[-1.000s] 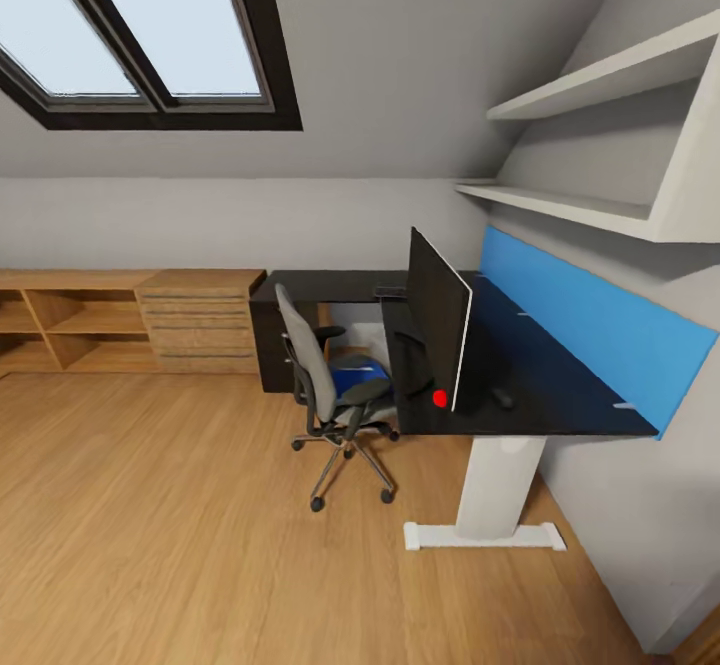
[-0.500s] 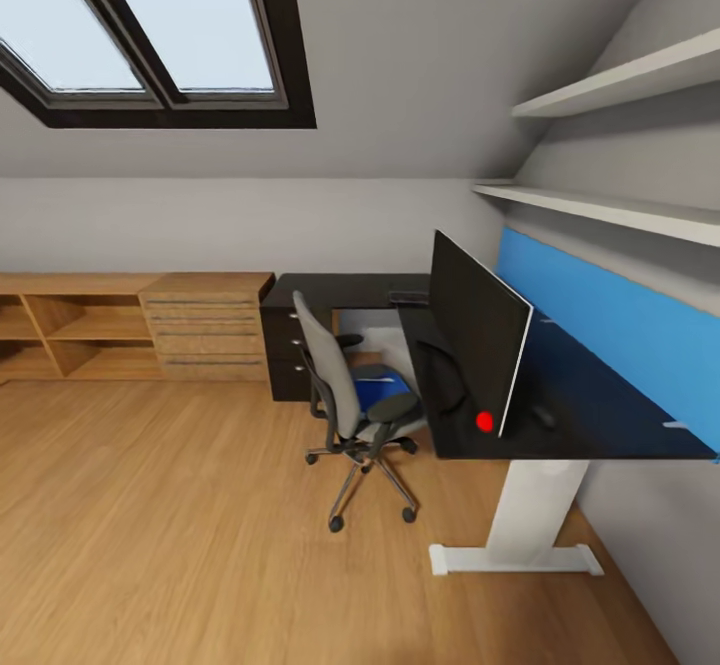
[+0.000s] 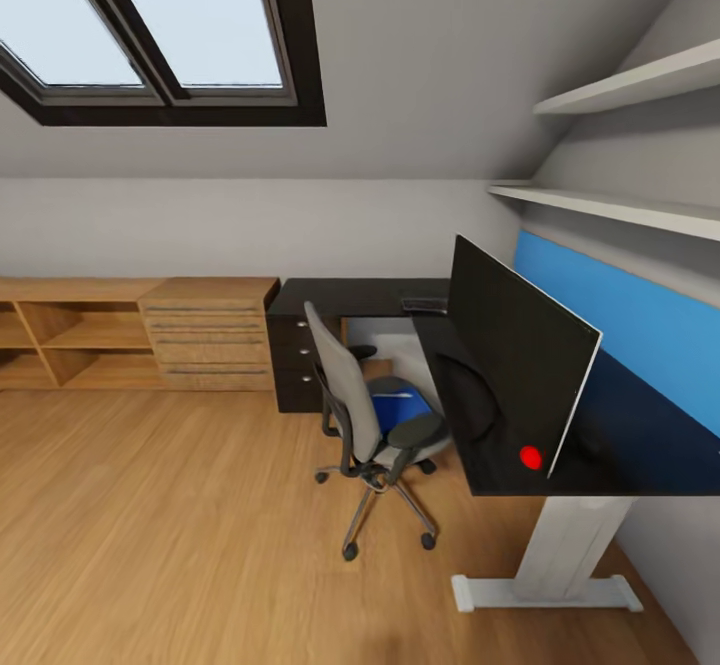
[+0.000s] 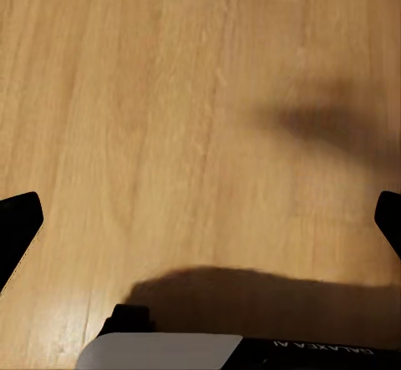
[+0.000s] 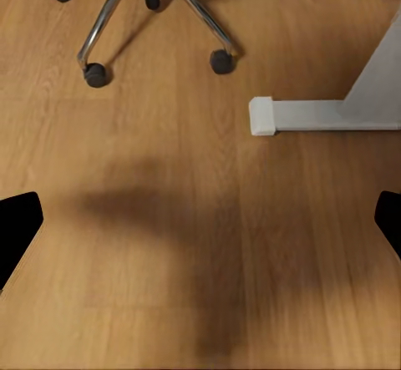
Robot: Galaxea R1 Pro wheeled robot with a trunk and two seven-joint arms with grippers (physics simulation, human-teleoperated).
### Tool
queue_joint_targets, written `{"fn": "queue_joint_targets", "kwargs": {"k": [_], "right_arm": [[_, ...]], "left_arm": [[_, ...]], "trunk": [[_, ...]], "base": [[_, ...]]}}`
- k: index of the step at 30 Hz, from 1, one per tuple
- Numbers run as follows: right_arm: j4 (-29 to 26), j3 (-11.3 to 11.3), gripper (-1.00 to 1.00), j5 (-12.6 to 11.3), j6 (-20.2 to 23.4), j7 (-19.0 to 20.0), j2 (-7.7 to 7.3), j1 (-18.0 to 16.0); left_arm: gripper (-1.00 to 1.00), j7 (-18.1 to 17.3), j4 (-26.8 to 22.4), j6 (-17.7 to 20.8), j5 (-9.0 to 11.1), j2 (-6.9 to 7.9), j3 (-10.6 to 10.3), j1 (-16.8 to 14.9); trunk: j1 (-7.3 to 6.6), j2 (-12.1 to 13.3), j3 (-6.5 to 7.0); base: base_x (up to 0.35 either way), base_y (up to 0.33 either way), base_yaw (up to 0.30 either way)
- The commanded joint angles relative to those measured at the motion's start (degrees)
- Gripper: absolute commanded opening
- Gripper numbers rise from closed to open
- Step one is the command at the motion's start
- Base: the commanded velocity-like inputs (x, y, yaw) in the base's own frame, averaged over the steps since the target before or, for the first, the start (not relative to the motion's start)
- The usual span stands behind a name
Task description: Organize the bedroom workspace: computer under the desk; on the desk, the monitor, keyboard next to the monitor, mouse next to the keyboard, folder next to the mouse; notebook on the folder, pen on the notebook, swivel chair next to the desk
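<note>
The black desk (image 3: 350, 297) stands in the corner on a white pedestal leg (image 3: 575, 545). On it the monitor (image 3: 510, 365) stands at an angle, a red dot at its lower corner. The keyboard (image 3: 425, 303) lies on the desk's far part. The swivel chair (image 3: 365, 415) sits at the desk with the blue folder (image 3: 400, 407) on its seat. A pale block (image 3: 392, 345) under the desk may be the computer. Notebook and pen are out of view. My left gripper (image 4: 200, 220) and right gripper (image 5: 200, 220) hang open over wooden floor, nothing between the fingers.
A light wooden drawer unit (image 3: 210, 335) and open shelves (image 3: 60, 330) line the far wall left of the desk. A blue wall panel (image 3: 640, 315) and white shelves (image 3: 610, 207) sit above it. Chair casters (image 5: 94, 74) and the desk's white foot (image 5: 317, 115) lie ahead of my right gripper.
The whole head view has shifted: the camera has moved closer to the desk, so chair, desk and monitor look larger. None of the things themselves has moved.
</note>
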Motion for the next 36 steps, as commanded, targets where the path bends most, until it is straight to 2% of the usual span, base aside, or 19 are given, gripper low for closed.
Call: {"fn": "queue_joint_targets", "kwargs": {"k": [1, 20, 27, 36], "right_arm": [[0.0, 0.0, 1.0, 0.0, -0.2, 0.0, 0.01, 0.0], [-0.5, 0.0, 1.0, 0.0, -0.2, -0.1, -0.07, 0.0], [-0.6, 0.0, 1.0, 0.0, -0.2, -0.1, -0.07, 0.0], [-0.6, 0.0, 1.0, 0.0, -0.2, -0.1, -0.07, 0.0]], "left_arm": [[1.0, -0.1, -0.1, -0.1, 0.5, -0.03, 0.1, 0.0], [1.0, -0.2, -0.1, -1.7, 0.4, -0.04, -0.1, 0.0], [1.0, -0.1, -0.4, -1.8, 0.5, -0.06, 0.0, 0.0], [1.0, 0.1, -0.5, -1.9, 0.5, -0.46, -0.1, 0.0]], "trunk": [[0.04, 0.0, -0.05], [0.04, 0.0, -0.05], [0.04, 0.0, -0.05], [2.01, -3.6, -1.67]], "base": [[0.315, 0.049, 0.0], [0.299, 0.02, 0.0], [0.078, 0.028, 0.0], [0.003, 0.001, 0.0]]}}
